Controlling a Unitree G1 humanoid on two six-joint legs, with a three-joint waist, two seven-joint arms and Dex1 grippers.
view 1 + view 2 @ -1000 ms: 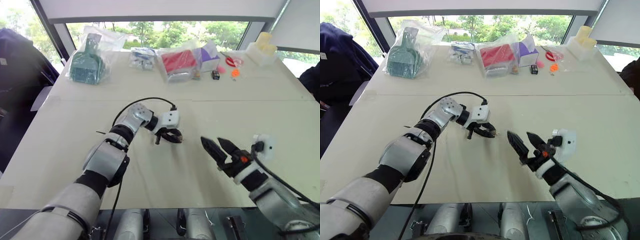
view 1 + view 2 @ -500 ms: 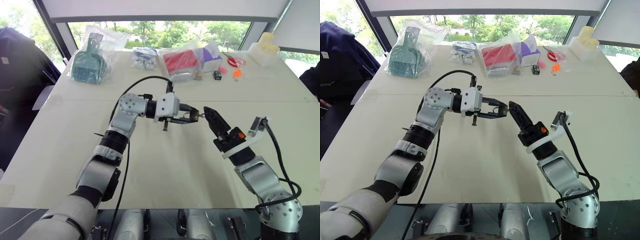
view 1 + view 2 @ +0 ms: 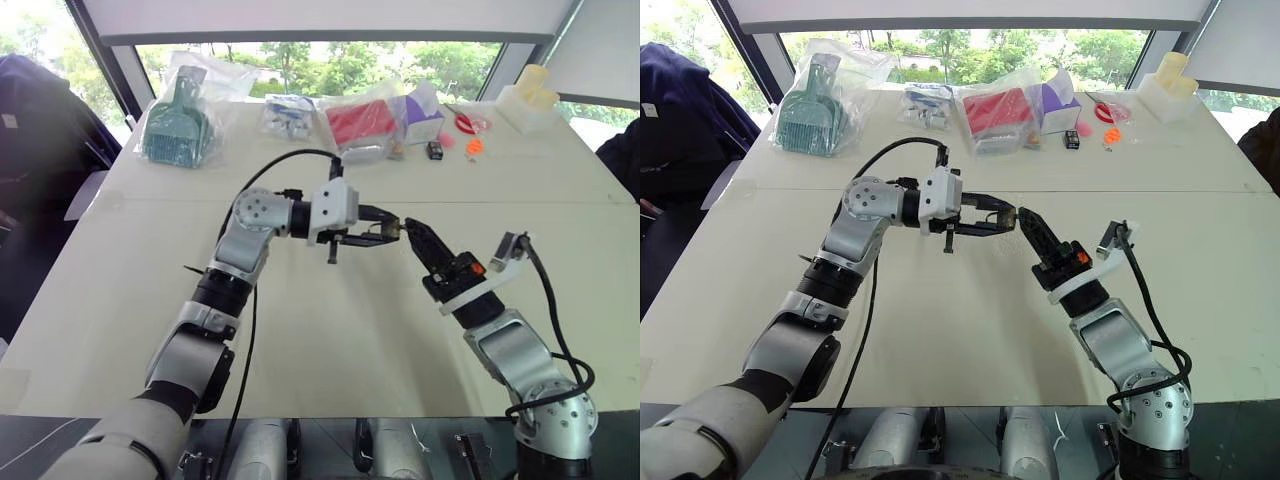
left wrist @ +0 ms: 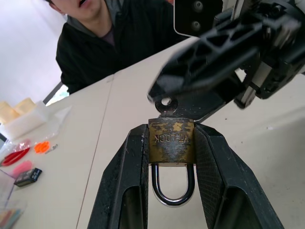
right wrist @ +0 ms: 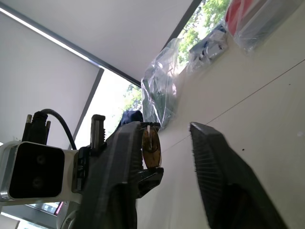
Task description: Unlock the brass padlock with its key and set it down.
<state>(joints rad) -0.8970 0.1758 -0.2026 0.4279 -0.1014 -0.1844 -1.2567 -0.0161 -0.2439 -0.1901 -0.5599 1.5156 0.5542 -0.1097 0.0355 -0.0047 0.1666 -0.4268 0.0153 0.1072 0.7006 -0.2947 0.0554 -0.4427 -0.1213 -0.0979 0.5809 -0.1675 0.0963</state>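
- The left arm reaches out over the desk (image 3: 330,330) with its forearm raised, wrist bent so the left gripper (image 3: 392,231) points level toward the robot's right.
- The left gripper pinches the padlock (image 4: 171,141) by its brass body, shackle toward the palm, held in the air above the desk.
- A key (image 4: 165,106) sticks out of the padlock's outer end.
- The right arm rises from below, elbow bent; the right gripper (image 3: 414,233) points forward and left, meeting the left gripper's tips.
- In the right wrist view its fingers (image 5: 224,191) stand apart, one beside the padlock.
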